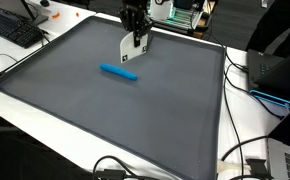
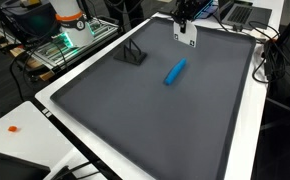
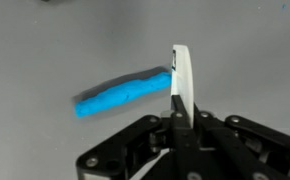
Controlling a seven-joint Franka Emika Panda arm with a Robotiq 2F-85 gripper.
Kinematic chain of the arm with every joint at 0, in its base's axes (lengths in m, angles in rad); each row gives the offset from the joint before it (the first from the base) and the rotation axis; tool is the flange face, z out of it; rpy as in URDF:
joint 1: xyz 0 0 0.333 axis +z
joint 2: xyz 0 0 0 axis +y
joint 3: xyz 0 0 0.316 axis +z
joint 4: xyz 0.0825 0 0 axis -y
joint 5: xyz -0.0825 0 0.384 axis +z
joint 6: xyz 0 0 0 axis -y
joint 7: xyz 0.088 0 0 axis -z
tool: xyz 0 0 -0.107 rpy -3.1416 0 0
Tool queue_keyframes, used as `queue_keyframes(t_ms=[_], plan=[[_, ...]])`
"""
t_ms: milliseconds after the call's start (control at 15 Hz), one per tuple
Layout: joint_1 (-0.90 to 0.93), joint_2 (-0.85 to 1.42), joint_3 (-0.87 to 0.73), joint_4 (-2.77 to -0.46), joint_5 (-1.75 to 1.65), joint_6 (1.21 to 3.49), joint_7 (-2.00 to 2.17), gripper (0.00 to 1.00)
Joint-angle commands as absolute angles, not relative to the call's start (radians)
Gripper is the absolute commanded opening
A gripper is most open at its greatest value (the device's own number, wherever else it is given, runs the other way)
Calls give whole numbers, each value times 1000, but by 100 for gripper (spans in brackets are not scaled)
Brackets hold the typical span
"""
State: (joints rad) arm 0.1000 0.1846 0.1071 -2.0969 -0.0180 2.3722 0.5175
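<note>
Legible text: none. You will find no readable lettering, number or brand in any view. The keyboard (image 1: pixel 15 28) on the desk (image 1: pixel 250 110) has keys too small to make out. The white plate (image 1: pixel 134 46) bears dark marks, not readable as characters. The wrist view is blurred, with nothing legible.

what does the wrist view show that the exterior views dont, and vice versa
Only the wrist view: the thin white flat piece seen edge-on, pinched in the gripper, with one end of the blurred blue cylindrical stick next to it in the picture. Only an exterior view: the whole dark grey mat, a black keyboard beside it, a small black stand on it. Shared: the white piece in the gripper and the blue stick lying on the mat.
</note>
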Motion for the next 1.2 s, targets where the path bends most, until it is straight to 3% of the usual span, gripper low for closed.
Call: queue_keyframes(t_ms=[0, 1133], plan=[[117, 252, 90, -2027, -28, 2329, 415, 1], [144, 294, 75, -2008, -96, 2357, 303, 1]])
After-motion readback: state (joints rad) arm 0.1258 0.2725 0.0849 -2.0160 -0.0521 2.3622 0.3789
